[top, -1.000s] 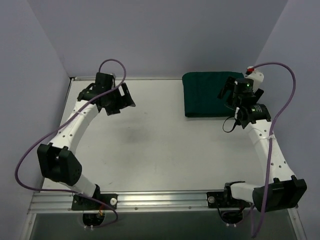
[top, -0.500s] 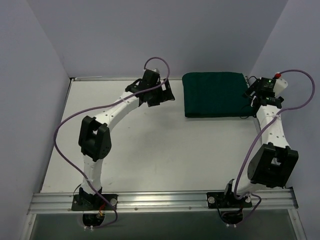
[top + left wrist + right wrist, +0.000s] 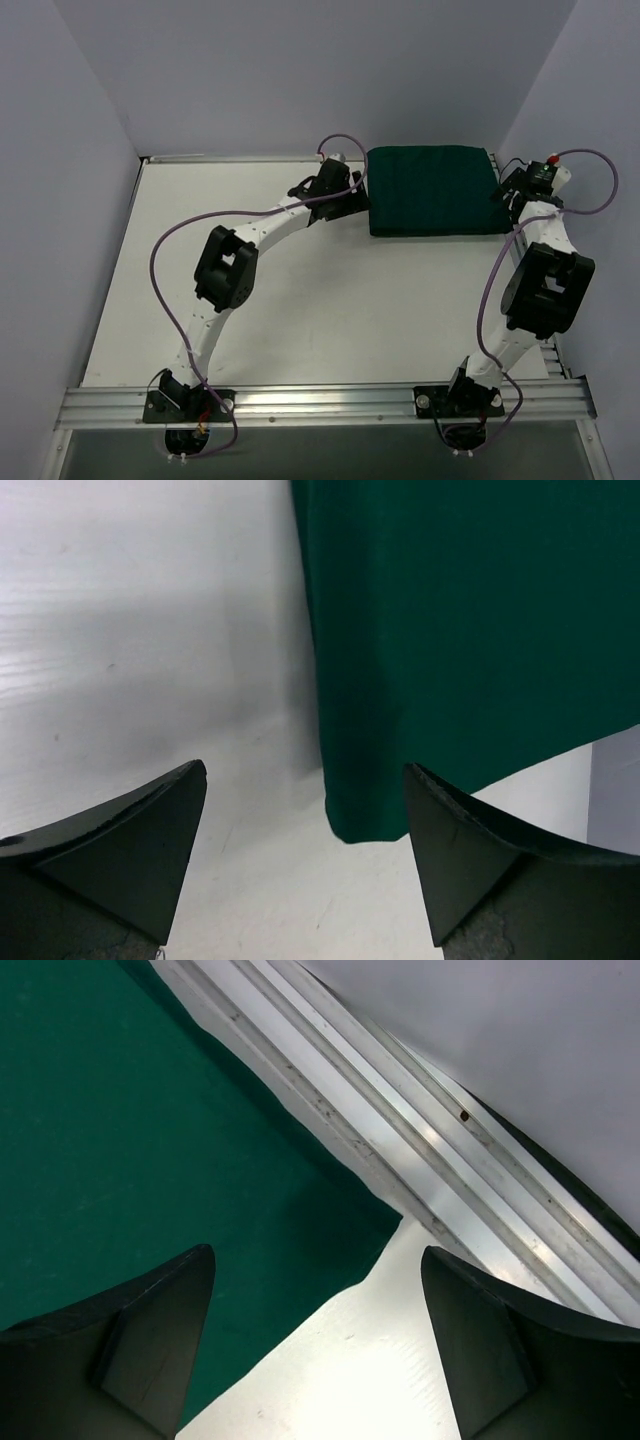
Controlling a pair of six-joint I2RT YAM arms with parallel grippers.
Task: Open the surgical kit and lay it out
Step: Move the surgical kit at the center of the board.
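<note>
The surgical kit, a folded dark green cloth bundle (image 3: 432,190), lies flat and fully wrapped at the far right of the white table (image 3: 300,300). The left gripper (image 3: 304,770) sits just beside the bundle's left edge, its 2 black fingers spread wide with nothing clamped. The right gripper (image 3: 316,1252) hangs at the bundle's near right corner, beside a silver metal rail (image 3: 400,1160), jaws apart and empty.
</note>
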